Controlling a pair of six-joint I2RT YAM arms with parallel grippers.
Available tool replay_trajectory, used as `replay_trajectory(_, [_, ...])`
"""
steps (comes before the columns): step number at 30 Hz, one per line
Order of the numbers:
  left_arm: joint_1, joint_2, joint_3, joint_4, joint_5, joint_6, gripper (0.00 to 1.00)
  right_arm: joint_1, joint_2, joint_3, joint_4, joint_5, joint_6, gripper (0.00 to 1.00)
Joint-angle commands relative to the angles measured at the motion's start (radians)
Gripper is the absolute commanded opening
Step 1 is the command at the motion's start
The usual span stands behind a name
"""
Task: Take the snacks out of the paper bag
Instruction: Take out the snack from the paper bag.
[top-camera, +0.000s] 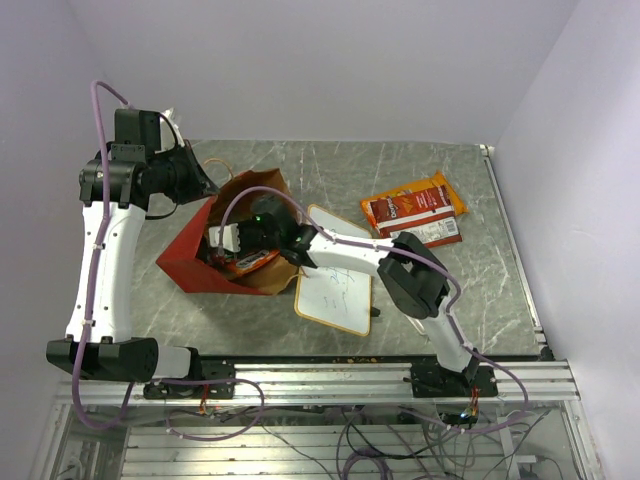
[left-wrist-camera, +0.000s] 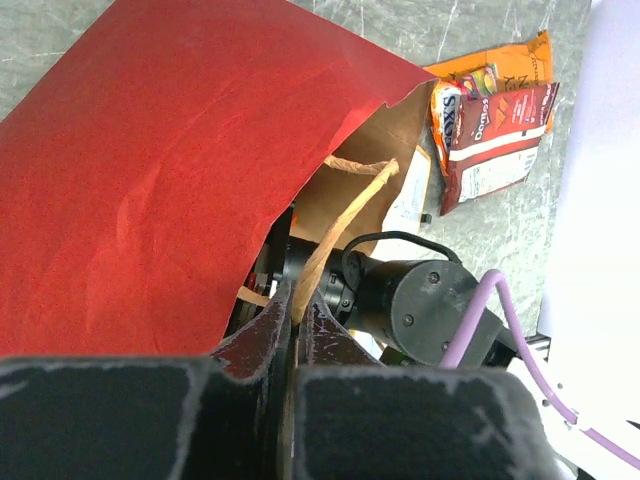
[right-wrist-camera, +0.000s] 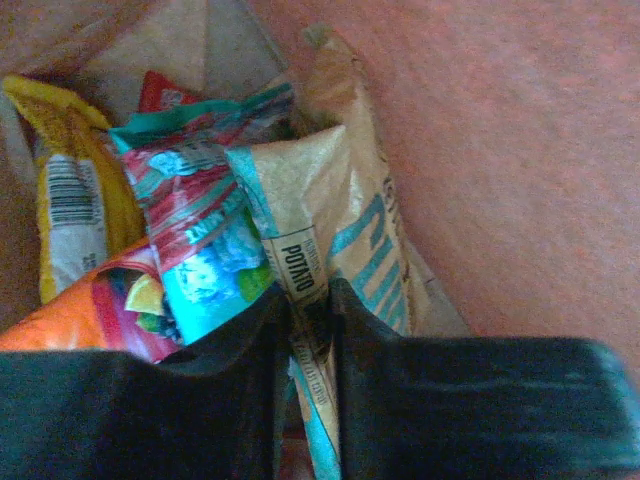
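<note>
The right gripper (right-wrist-camera: 308, 300) is deep inside the paper bag (top-camera: 185, 262). Its two fingers are pressed together on the near edge of a tan packet (right-wrist-camera: 345, 210) with the word "potato" on it. The thin edge of the packet sits right between the fingers, so it looks clamped.

The tan packet is long. It stretches away from the hand, straight out in front of the fingers, toward the back of the bag. The hand has it by the near end. The open mouth of the bag is behind the hand. So I think the pull has to go straight back, along the long way of the packet.

Just to the left of the fingers lies a teal packet (right-wrist-camera: 205, 240), touching the tan one. Farther left are a yellow packet (right-wrist-camera: 70, 190) and an orange packet (right-wrist-camera: 75, 320). They could drag along if the tan packet rubs on them.

The left gripper (left-wrist-camera: 297, 315) is shut tight on the bag's string handle (left-wrist-camera: 350, 215). It holds the top of the mouth up above the right hand. It is busy, so the right arm is the one near the snacks inside.

Two packets (top-camera: 415, 210) lie on the table (top-camera: 330, 170), far off to the right of the bag.
</note>
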Motion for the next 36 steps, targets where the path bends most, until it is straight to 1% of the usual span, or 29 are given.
replay_trajectory(1, [-0.007,-0.017,0.022,-0.009,0.012,0.014,0.07,-0.002,-0.050,-0.033,0.079,0.019,0.051,0.14])
replay_trajectory(4, [-0.007,-0.022,0.018,-0.013,0.005,0.013,0.07,-0.003,-0.105,-0.088,0.097,0.014,0.071,0.00])
replay_trajectory(5, [-0.007,-0.022,0.021,-0.015,0.001,0.012,0.07,-0.003,-0.122,-0.102,0.101,0.017,0.083,0.00])
replay_trajectory(7, [-0.008,-0.022,0.025,-0.024,-0.013,0.011,0.07,-0.003,-0.158,-0.134,0.110,0.025,0.105,0.00])
replay_trajectory(12, [-0.010,-0.016,0.041,-0.068,-0.089,0.005,0.07,-0.003,-0.320,-0.223,0.117,0.046,0.160,0.00])
replay_trajectory(18, [-0.010,-0.018,0.046,-0.074,-0.118,-0.026,0.07,-0.010,-0.498,-0.336,0.119,0.062,0.262,0.00])
replay_trajectory(21, [-0.010,-0.015,0.055,-0.072,-0.136,-0.039,0.07,-0.013,-0.588,-0.387,0.105,0.081,0.290,0.00])
replay_trajectory(29, [-0.008,0.010,0.090,-0.090,-0.162,-0.061,0.07,-0.020,-0.821,-0.446,0.011,0.154,0.303,0.00])
replay_trajectory(32, [-0.008,0.022,0.091,-0.091,-0.149,-0.071,0.07,-0.022,-0.901,-0.453,-0.044,0.212,0.296,0.00])
replay_trajectory(36, [-0.008,0.032,0.076,-0.089,-0.120,-0.073,0.07,-0.030,-0.995,-0.480,-0.084,0.330,0.269,0.00])
